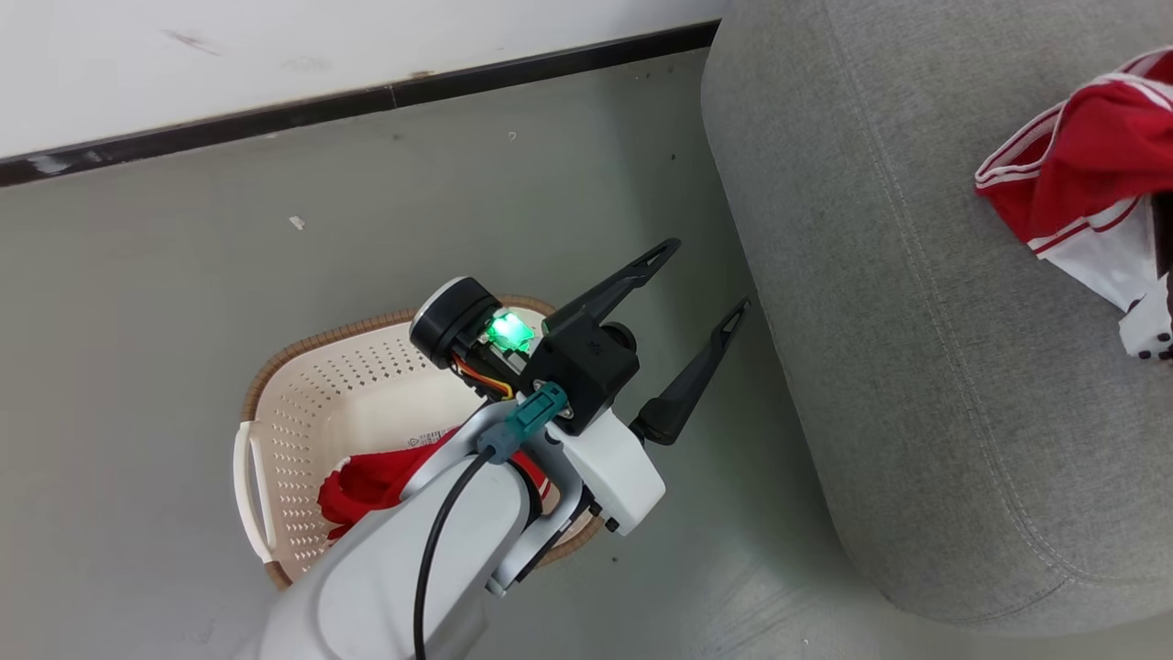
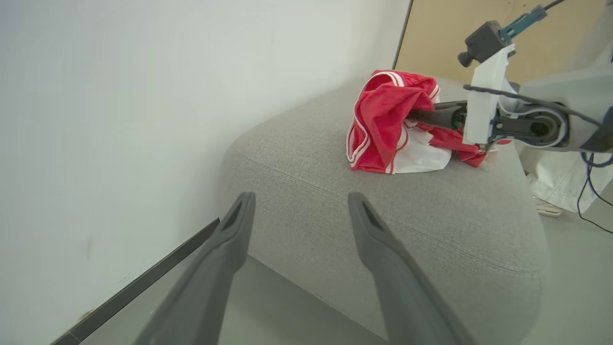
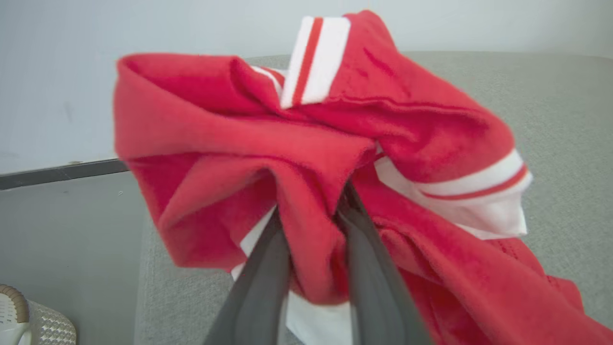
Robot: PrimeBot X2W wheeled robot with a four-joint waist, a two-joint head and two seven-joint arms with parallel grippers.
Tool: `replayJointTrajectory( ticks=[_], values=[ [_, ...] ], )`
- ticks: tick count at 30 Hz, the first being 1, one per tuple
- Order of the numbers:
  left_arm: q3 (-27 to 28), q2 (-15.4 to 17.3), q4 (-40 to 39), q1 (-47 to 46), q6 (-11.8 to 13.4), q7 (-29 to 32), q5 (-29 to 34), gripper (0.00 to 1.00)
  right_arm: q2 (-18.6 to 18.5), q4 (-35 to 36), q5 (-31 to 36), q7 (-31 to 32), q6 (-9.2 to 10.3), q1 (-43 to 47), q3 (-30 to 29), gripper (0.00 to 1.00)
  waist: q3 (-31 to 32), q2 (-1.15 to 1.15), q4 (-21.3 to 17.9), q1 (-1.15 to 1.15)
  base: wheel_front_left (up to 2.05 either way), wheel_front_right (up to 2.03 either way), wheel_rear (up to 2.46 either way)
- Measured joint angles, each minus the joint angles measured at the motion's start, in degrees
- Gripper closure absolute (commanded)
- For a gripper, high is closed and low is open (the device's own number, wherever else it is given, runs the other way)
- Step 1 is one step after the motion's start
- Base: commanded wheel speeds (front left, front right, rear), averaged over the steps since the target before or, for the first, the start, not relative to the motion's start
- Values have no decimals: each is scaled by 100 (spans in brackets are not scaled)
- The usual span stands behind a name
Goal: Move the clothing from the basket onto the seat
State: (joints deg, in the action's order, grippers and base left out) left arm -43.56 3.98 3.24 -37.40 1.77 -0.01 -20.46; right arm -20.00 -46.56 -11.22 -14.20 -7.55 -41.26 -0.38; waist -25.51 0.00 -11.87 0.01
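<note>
One red garment (image 1: pixel 1081 165) with white stripes lies bunched on the grey seat (image 1: pixel 916 321) near its far right. In the right wrist view my right gripper (image 3: pixel 311 206) holds a fold of this clothing (image 3: pixel 306 143) between its two fingers, whose tips are buried in the cloth. A second red garment (image 1: pixel 367 490) lies in the cream basket (image 1: pixel 261 385) on the floor, partly hidden by my left forearm. My left gripper (image 1: pixel 707 275) hovers open and empty above the floor between the basket and the seat, pointing at the seat (image 2: pixel 383 206).
A white wall (image 1: pixel 275 55) with a black skirting strip (image 1: pixel 367 96) runs behind the basket and seat. Grey floor (image 1: pixel 183 275) surrounds the basket. Beyond the seat stand a wooden panel (image 2: pixel 445 33), white cloth (image 2: pixel 560 182) and cables on the floor.
</note>
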Motion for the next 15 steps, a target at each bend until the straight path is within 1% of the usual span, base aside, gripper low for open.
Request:
replayJointTrajectory(
  ticks=[1, 2, 3, 4, 8, 15],
  values=[
    [1, 0, 1, -13, -3, -1, 0, 0, 0, 41, 24, 0, 1, -13, -2, 58, -19, 0, 12, 0, 0, 0, 0],
    [12, 7, 9, -15, -33, -7, 0, 0, 5, 97, 62, -1, 1, -14, 43, 29, -34, 0, 20, 0, 0, 0, 0],
    [16, 19, 25, -15, -42, -7, 0, 0, 27, 144, 98, -1, 0, -11, 98, 5, -42, 0, 18, 0, 0, 0, 0],
    [24, 26, 51, -15, -42, -7, 0, 0, 64, 181, 143, -1, 0, -9, 132, 0, -45, 0, 14, 0, 0, 0, 0],
    [45, 46, 135, -15, -46, -21, -2, 0, 134, 371, 185, -11, 1, 41, 140, 0, -44, 0, -12, 0, 0, 0, 0],
    [164, 111, 259, -13, -48, -176, -20, 0, 166, 949, 333, -18, 1, 387, 105, 0, 16, 0, -77, 0, 0, 0, 0]
  ],
)
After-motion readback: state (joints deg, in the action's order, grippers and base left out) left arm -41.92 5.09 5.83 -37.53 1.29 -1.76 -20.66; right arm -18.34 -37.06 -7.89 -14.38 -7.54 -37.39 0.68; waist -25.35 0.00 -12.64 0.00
